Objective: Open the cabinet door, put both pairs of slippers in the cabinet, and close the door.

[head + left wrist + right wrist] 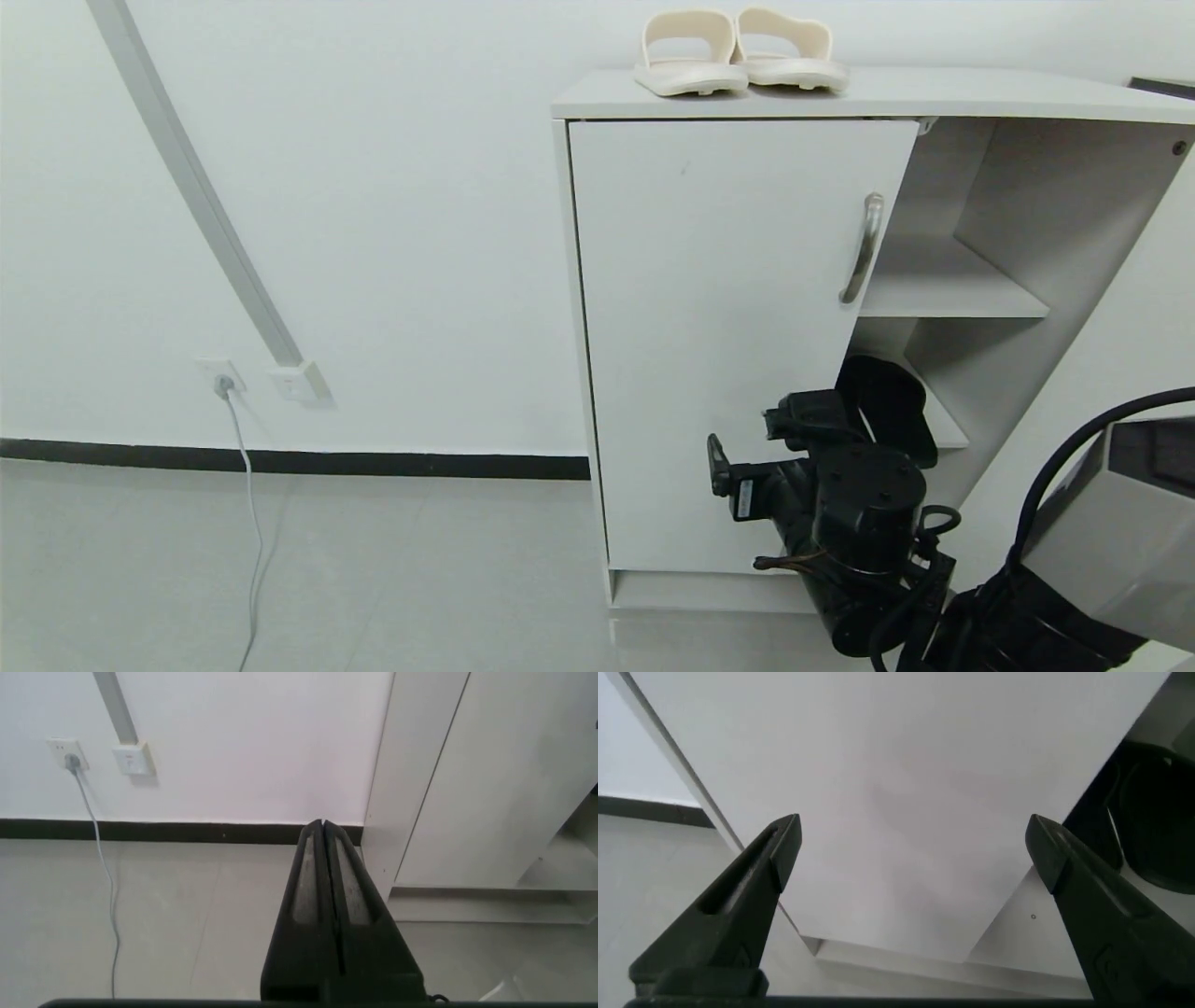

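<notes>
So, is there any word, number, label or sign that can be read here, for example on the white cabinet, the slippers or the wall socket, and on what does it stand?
No text can be read.
Small white sticker on the black right arm: print too small to read.
White cabinet door, cream slippers on the cabinet top, white wall socket: no print visible.

White cabinet (980,93), right side open, cream slippers (742,56) on top, black slippers (892,406) on lower shelf

White cabinet (728,373), cream slippers (740,54), black slippers (889,397), silver handle (864,247).
</notes>
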### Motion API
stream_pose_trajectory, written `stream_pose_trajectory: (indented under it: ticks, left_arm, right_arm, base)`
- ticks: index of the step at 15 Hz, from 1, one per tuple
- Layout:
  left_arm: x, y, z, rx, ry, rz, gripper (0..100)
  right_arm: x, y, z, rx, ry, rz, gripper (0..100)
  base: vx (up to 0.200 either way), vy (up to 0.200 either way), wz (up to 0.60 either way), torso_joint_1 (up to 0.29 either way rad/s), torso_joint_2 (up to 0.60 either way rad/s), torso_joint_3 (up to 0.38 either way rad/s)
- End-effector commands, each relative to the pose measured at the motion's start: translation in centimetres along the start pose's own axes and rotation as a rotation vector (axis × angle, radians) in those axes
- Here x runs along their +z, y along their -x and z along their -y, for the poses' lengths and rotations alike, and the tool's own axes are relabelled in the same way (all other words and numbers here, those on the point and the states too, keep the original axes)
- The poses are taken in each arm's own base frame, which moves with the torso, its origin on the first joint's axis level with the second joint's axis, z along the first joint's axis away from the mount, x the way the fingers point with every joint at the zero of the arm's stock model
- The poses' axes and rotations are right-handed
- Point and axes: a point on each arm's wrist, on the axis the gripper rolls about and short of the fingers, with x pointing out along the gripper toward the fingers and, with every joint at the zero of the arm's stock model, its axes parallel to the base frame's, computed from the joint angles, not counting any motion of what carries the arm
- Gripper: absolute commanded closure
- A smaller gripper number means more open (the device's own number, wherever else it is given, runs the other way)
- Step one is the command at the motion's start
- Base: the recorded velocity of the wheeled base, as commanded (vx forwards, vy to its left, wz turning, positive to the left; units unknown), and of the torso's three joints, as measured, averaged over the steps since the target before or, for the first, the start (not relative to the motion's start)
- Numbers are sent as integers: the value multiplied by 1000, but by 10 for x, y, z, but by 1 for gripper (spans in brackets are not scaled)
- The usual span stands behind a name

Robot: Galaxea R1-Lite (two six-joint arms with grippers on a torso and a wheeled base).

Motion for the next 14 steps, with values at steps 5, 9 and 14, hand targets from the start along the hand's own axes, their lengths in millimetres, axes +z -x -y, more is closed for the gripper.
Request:
stream_pose_trajectory:
  ticks: [5, 9, 14]
  left_arm:
    - [0, 0, 0, 1, 2, -1, 100]
    - [0, 0, 0, 1, 2, -1, 100]
    - [0, 0, 0, 1, 2, -1, 100]
  right_arm:
    - [-2, 3, 0, 6, 24, -7, 0]
    - [-3, 3, 1, 5, 28, -9, 0]
    - [0, 1, 1, 5, 39, 1, 0]
  base:
    - [0, 0, 0, 0, 0, 0]
    - [0, 0, 0, 1, -37, -43]
    - [0, 0, 0, 30, -359, -339]
